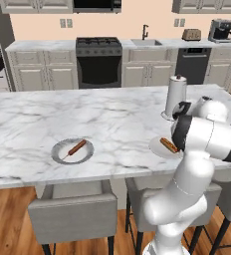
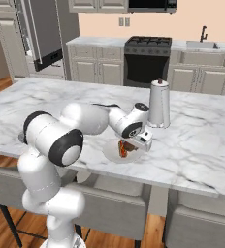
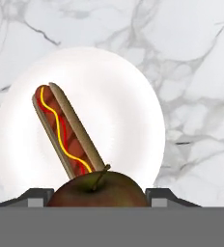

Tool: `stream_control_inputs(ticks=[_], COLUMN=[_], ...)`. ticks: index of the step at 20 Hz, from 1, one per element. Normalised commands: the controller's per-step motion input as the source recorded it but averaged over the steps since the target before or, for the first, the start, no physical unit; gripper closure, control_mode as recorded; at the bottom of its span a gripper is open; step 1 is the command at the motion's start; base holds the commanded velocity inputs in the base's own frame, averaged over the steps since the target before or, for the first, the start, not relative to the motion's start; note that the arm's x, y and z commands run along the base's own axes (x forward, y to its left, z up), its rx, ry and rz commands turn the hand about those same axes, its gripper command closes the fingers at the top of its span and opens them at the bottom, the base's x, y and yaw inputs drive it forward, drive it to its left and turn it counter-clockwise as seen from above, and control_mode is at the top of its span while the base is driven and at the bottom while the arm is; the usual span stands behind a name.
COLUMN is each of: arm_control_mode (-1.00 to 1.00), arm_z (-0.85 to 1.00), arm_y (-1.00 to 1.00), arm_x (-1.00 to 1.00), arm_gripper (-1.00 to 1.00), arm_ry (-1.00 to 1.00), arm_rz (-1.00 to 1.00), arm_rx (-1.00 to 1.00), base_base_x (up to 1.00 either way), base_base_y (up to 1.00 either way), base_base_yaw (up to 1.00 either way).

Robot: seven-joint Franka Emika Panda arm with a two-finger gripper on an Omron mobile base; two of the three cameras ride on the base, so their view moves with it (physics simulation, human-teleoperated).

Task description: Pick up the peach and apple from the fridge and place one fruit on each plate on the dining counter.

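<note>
- Left base view: arm hides part of near plate [image 1: 157,147]; far plate [image 1: 72,151] well off to the side on worktop [image 1: 112,119].
- Right base view: gripper [image 2: 134,144] low over plate.
- Hand view: jaws clamp apple [image 3: 98,190], plate with hot dog [image 3: 68,131] just beyond. Placing step; next lower, release.

Far past the gripper, a peach-colored wall [image 1: 137,30] runs behind beige cabinets [image 1: 38,74], a black stove [image 1: 98,62] and a sink [image 1: 146,42]. Grey stools [image 1: 72,211] stand on the brown wood floor [image 1: 8,224] below it.
</note>
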Motion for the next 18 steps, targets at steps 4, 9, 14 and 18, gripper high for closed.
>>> stream_control_inputs(ticks=[4,9,14,18], arm_control_mode=[-1.00,-1.00,-1.00,-1.00], arm_z=[-0.37,-0.42,-0.45,-0.33], arm_y=[-0.07,0.00,0.00,0.00], arm_x=[0.24,0.27,0.40,0.28], arm_gripper=[1.00,1.00,1.00,1.00], arm_ry=[0.09,0.12,0.11,0.10], arm_rz=[-0.06,-0.06,-0.05,-0.05], arm_rx=[0.04,0.00,0.00,0.00], base_base_x=[0.00,0.00,0.00,0.00], base_base_y=[0.00,0.00,0.00,0.00], base_base_yaw=[0.00,0.00,0.00,0.00])
